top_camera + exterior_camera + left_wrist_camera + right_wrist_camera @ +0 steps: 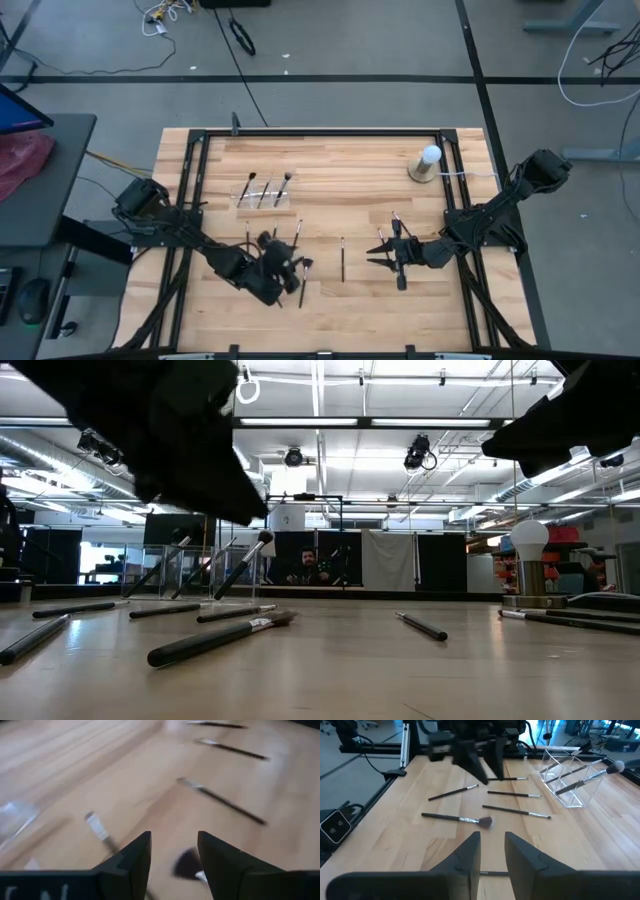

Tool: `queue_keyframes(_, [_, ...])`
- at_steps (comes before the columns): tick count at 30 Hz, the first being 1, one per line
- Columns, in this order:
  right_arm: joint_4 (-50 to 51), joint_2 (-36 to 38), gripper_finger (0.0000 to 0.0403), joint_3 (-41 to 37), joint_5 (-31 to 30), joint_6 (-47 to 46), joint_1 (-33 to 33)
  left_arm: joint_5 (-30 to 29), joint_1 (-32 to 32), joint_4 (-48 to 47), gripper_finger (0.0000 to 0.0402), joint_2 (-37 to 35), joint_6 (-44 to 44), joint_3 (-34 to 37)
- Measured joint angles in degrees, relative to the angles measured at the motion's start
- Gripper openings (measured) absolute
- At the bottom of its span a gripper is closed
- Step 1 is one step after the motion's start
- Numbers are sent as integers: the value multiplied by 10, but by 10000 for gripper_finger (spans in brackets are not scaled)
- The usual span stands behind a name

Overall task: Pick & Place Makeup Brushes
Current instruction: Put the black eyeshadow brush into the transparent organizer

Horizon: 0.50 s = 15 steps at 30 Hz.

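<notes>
A wooden worktop (340, 200) in a black frame sits in a big workshop with strip lights overhead, and a person shows far off behind it in the low view. The left arm reaches in from the left edge, its left gripper (283, 268) raised over the near-left part of the wood with fingers parted and nothing between them, a loose brush's dark tuft on the wood just below. The right arm comes in from the right, its right gripper (400, 256) raised over the near-right part; its fingers stand narrowly apart and look empty, though I cannot tell for sure. On the far left stands a clear holder (265, 195) with three makeup brushes (266, 188) leaning in it, so a small share of the job looks done. Most remains: several brushes (457, 819) lie scattered flat around the left gripper, a single brush (342, 258) lies alone between the arms, and a few more lie beside the right gripper. A white ball lamp (426, 164) stands far right.
</notes>
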<state>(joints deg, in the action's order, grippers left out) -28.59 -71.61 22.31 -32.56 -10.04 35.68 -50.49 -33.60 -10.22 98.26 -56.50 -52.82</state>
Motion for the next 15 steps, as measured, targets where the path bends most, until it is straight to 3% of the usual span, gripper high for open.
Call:
queue_keyframes(3, [0, 0, 89, 0, 0, 0, 0, -20, 1, -52, 168, 1, -96, 0])
queue_keyframes(15, [-1, 0, 89, 0, 0, 0, -1, -53, 38, -27, 140, 97, -181, 1])
